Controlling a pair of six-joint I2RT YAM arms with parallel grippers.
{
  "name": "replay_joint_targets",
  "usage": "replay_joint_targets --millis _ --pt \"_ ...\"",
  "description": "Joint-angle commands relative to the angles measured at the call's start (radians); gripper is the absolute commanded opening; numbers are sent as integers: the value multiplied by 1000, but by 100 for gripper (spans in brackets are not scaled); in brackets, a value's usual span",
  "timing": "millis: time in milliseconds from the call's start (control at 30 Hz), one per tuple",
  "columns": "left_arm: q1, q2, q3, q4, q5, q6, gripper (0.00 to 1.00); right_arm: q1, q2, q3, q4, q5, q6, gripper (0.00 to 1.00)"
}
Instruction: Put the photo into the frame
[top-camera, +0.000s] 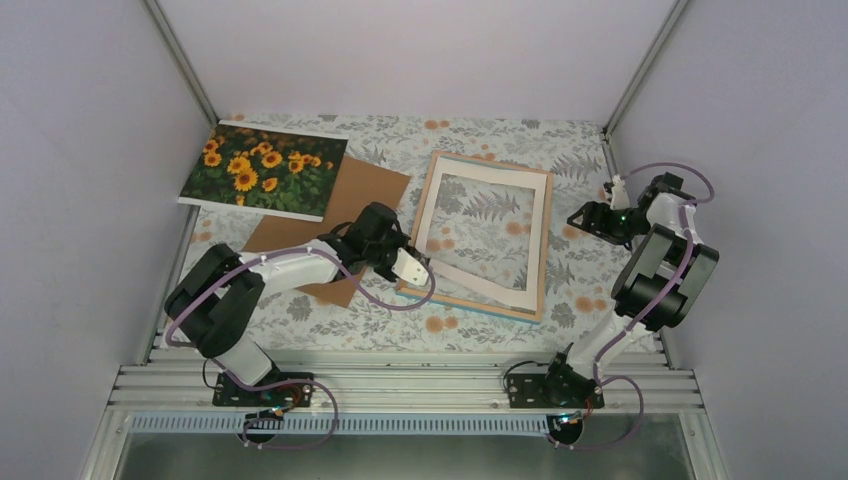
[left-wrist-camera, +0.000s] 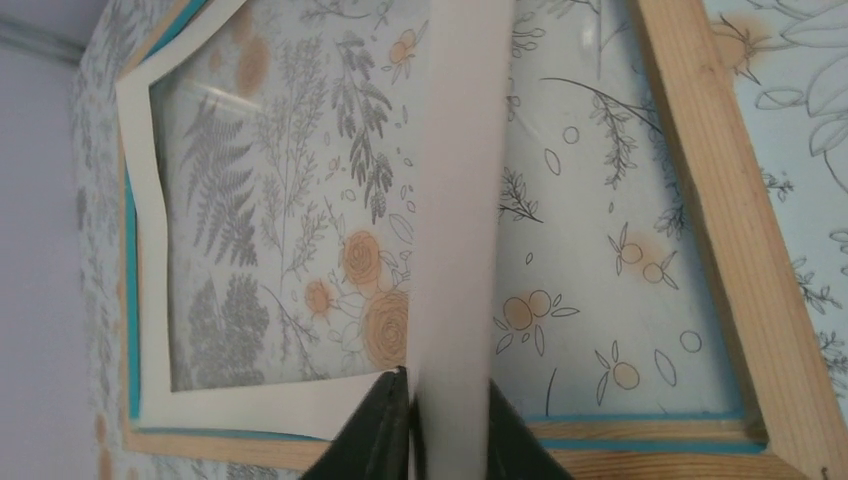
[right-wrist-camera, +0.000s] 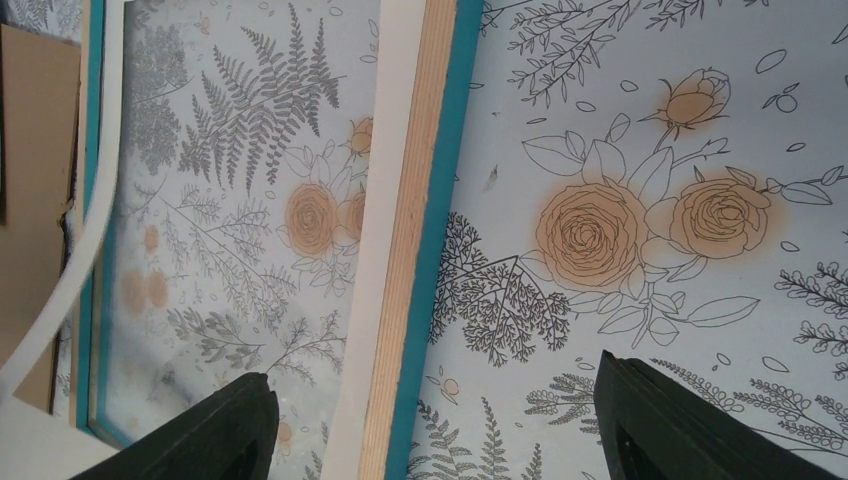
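The photo (top-camera: 265, 170), sunflowers face up, lies at the far left of the table. The frame (top-camera: 545, 250) lies flat in the middle with its wood back up. The cream mat border (top-camera: 480, 283) rests askew on it. My left gripper (top-camera: 420, 268) is shut on the mat's near left part, and the pinched strip (left-wrist-camera: 455, 200) shows between its jaws (left-wrist-camera: 448, 400) over the frame's wood (left-wrist-camera: 720, 220). My right gripper (top-camera: 578, 220) is open and empty above the cloth to the right of the frame, its jaws (right-wrist-camera: 432, 372) apart from it.
The brown backing board (top-camera: 355, 195) lies between the photo and the frame, partly under the left arm, and shows in the right wrist view (right-wrist-camera: 35, 150). A floral cloth (top-camera: 480, 135) covers the table. Walls close in on the left, back and right.
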Motion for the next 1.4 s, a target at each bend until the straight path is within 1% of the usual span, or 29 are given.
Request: replay_joint_targets --millis 0,133,167,267,400,500,600,700,867,967,1067,1100,1200,1267,1367 --pt "1 0 8 5 -2 -1 23 7 -10 20 -6 -17 -24 78" --pt "4 -58 -11 -53 19 29 55 10 -12 24 -7 -20 -21 78" --pt "6 -79 -22 -69 30 41 60 13 -13 24 -7 -22 -20 78" --pt "15 -132 -37 -127 58 63 72 21 -20 27 -1 -22 -17 78" --pt "43 -180 -12 -229 111 33 83 44 -31 19 7 -19 -12 79" --pt "69 -190 3 -271 133 -16 84 64 -38 7 18 -16 -9 79" --pt "86 -179 -3 -251 121 -85 84 97 -44 -11 37 -12 -1 79" --pt "107 -152 22 -221 106 -210 82 132 -42 -20 55 -11 10 79" --pt "180 -133 80 -159 90 -431 84 195 -44 -49 100 8 24 80" --pt "233 -146 89 -111 42 -551 89 239 -49 -83 130 38 24 79" --pt "317 -147 134 -110 22 -660 100 285 -54 -93 157 37 42 80" --pt "345 -143 153 -115 9 -688 100 302 -55 -89 164 36 47 80" --pt "410 -120 208 -139 -66 -733 100 355 -60 -73 193 45 61 80" --pt "451 -105 227 -161 -146 -746 100 400 -58 -57 206 51 68 81" --pt "491 -99 221 -187 -275 -713 100 450 -52 -37 231 58 90 81"
